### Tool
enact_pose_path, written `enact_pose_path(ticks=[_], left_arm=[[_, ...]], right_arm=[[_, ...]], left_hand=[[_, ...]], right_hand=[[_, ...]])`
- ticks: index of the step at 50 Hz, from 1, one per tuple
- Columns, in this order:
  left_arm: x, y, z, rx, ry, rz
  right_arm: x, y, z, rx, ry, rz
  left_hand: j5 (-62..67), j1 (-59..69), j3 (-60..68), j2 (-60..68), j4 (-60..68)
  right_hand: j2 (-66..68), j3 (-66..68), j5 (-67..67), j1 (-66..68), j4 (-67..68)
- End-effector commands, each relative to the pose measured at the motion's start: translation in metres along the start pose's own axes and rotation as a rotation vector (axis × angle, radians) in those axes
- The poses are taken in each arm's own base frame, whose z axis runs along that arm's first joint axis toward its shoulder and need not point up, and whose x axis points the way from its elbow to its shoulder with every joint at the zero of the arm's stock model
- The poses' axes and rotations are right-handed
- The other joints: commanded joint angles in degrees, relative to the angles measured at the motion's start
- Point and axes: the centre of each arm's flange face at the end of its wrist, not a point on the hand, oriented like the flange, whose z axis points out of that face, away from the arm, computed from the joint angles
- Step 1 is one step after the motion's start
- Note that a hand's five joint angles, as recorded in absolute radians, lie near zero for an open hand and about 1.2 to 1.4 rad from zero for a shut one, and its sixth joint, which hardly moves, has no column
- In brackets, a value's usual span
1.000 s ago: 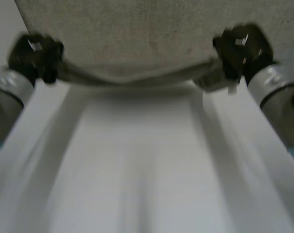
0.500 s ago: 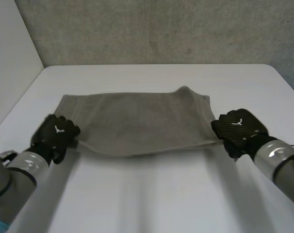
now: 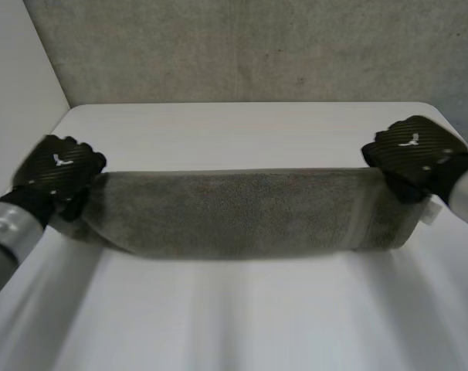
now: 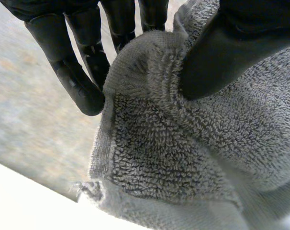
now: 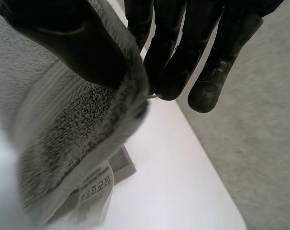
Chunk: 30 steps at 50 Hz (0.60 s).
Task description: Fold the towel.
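A white table (image 3: 242, 131) is standing before a rough grey wall (image 3: 257, 46). The grey towel (image 3: 242, 212) is stretching in a long band across the table between the two hands, sagging a little along its lower edge. The left hand (image 3: 56, 166) is gripping the towel's left end. In its wrist view the thumb (image 4: 231, 48) is pressing the terry cloth against the fingers (image 4: 78, 81) at a hemmed corner. The right hand (image 3: 412, 151) is pinching the right end likewise, thumb over the edge and fingers behind. A white care label (image 5: 90, 191) is hanging below that end.
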Motion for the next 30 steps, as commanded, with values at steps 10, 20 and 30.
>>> enact_pose_path(ticks=[10, 20, 30], left_arm=[[0.023, 0.058, 0.145, -0.094, -0.022, 0.003], [0.042, 0.073, 0.170, -0.115, -0.044, 0.014], [0.037, 0.039, 0.156, -0.076, -0.048, 0.017]], right_arm=[[-0.027, 0.053, 0.147, -0.048, -0.014, -0.032], [-0.046, 0.074, 0.191, 0.003, 0.117, -0.094], [-0.046, 0.056, 0.167, -0.032, 0.171, -0.089]], left_hand=[[-14.4, -0.7, -8.9, -5.7, -6.7], [-84.1, -70.3, -78.6, -75.4, -76.4], [-84.4, -70.7, -78.9, -75.7, -76.7]], right_hand=[[3.8, 3.6, 2.5, 4.2, 3.6], [-66.2, -66.4, -67.5, -65.8, -66.4], [-66.2, -66.4, -67.5, -65.8, -66.4]])
